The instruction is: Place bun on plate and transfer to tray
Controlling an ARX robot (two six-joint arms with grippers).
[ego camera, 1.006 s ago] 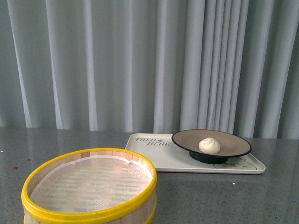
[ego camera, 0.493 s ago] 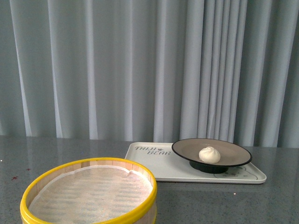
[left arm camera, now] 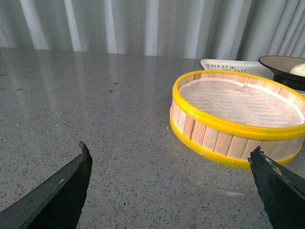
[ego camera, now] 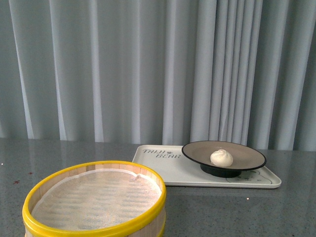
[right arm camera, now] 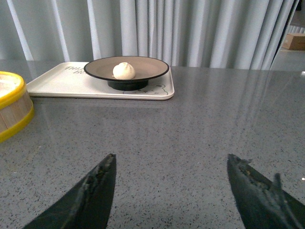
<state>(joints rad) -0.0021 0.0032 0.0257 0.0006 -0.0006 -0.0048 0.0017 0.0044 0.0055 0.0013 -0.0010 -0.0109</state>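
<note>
Black fingers of the right gripper [right arm camera: 171,191] stand spread and empty above the grey table [right arm camera: 214,119]; well ahead, the bun [right arm camera: 124,70] sits in the plate [right arm camera: 152,67] on the tray [right arm camera: 57,78]. Only the left wrist view shows the left gripper [left arm camera: 171,186], likewise released, the yellow-rimmed steamer basket [left arm camera: 224,129] just beyond. Neither arm appears in the front view.

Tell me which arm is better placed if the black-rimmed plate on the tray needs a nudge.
Right. Its open pincer faces the black-rimmed tan plate holding the white bun on the cream rectangular tray. The left pincer faces the yellow-rimmed wooden steamer basket, which stands between.
</note>
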